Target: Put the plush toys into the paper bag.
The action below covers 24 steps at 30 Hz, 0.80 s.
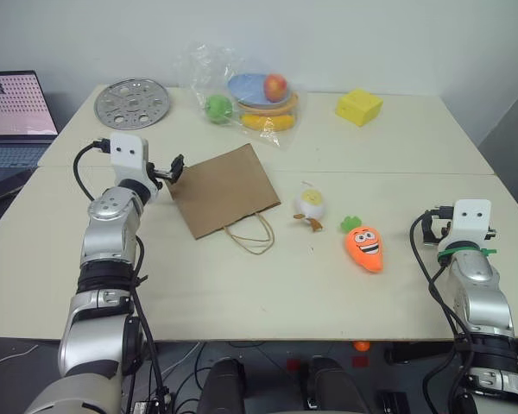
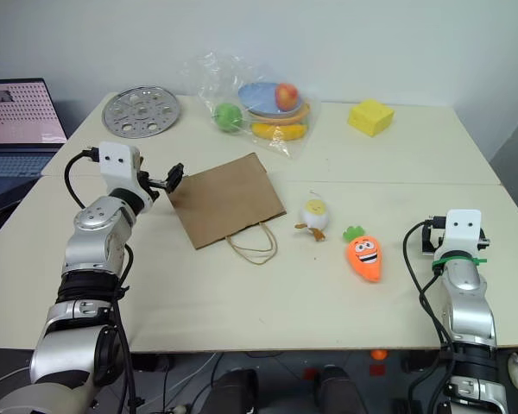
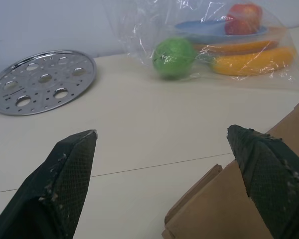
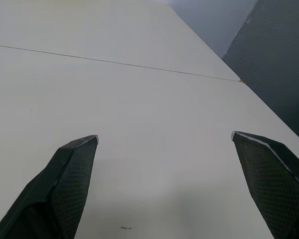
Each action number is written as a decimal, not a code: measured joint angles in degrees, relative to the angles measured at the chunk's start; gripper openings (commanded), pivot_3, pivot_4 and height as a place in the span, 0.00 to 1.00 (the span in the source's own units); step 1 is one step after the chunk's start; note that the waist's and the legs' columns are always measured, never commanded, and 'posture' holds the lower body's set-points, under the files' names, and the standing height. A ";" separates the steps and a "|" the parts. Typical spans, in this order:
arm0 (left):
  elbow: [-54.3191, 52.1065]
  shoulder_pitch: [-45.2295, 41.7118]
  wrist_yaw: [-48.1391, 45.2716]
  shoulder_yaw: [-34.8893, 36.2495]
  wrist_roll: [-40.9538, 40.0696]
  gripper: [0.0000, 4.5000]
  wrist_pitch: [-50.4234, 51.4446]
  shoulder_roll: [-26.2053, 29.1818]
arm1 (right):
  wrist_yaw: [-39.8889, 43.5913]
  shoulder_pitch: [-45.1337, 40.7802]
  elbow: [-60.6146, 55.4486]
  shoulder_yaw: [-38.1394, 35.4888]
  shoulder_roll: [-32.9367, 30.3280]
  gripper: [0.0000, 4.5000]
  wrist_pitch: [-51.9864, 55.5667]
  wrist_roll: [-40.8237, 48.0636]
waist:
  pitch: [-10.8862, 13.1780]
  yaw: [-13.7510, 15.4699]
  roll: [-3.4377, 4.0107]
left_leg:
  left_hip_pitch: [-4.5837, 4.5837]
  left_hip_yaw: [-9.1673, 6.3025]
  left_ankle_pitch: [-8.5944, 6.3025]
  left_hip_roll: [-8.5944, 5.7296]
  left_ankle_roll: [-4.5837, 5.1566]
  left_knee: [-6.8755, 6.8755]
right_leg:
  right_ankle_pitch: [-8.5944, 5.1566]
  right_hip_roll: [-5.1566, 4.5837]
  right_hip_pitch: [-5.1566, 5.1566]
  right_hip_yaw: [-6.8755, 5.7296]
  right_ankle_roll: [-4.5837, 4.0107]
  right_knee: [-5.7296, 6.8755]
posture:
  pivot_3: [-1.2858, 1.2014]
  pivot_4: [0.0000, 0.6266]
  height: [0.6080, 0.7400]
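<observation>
On table, flat brown paper bag [image 1: 224, 189]

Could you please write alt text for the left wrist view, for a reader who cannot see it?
The open left pincer hovers over a cream table at a corner of the flat brown paper bag. Beyond lie a perforated metal disc and a clear plastic bag of fruit.

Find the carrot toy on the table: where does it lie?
The carrot toy lies flat on the table's right half, just right of the round white toy, apart from it.
</observation>
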 measured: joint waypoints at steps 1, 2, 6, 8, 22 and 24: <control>0.00 0.00 0.01 0.00 0.01 0.99 0.00 0.00 | 0.19 -0.12 0.00 0.00 -0.18 1.00 -0.03 -0.02 | 0.00 0.00 0.00 | 0.00 0.00 0.00 0.00 0.00 0.00 | 0.00 0.00 0.00 0.00 0.00 0.00 | 0.52 0.24 1.00; 0.00 0.03 0.00 -0.01 0.06 0.99 -0.01 0.00 | 0.32 -0.38 0.07 0.00 -0.40 1.00 -0.16 -0.04 | 0.00 0.00 0.00 | 0.00 0.00 0.00 0.00 0.00 0.00 | 0.00 0.00 0.00 0.00 0.00 0.00 | 0.52 0.24 1.00; -0.04 0.36 -0.12 0.00 -0.04 0.99 -0.21 -0.26 | 0.13 -1.13 0.25 -0.16 -0.64 1.00 -0.25 -0.07 | 0.00 0.00 0.00 | 0.00 -0.01 0.00 0.01 0.00 0.00 | 0.00 0.00 0.00 -0.01 0.00 0.00 | 0.52 0.24 1.00; -0.83 0.60 -0.85 0.09 -0.54 0.99 -0.22 -0.29 | 0.26 -1.13 0.25 -0.15 -0.65 1.00 -0.24 -0.07 | 0.00 0.00 0.00 | 0.00 -0.01 0.00 0.01 0.00 -0.01 | 0.00 0.00 0.00 -0.01 0.00 0.00 | 0.52 0.24 1.00; -2.36 1.48 -2.35 1.44 -3.16 0.99 -0.17 -0.15 | 0.62 -1.14 0.25 -0.15 -0.93 1.00 -0.27 -0.01 | 0.00 0.00 0.00 | 0.00 0.00 0.00 0.01 0.00 0.00 | 0.00 0.00 0.00 0.00 0.00 0.01 | 0.52 0.24 1.00; -3.51 1.92 -3.65 1.46 -3.79 0.99 0.35 -0.01 | 1.43 -1.14 0.25 -0.25 -1.22 1.00 -0.28 0.56 | 0.00 -0.01 0.00 | 0.00 0.00 0.00 0.01 0.00 0.00 | 0.00 0.00 0.00 0.00 0.00 0.00 | 0.52 0.24 1.00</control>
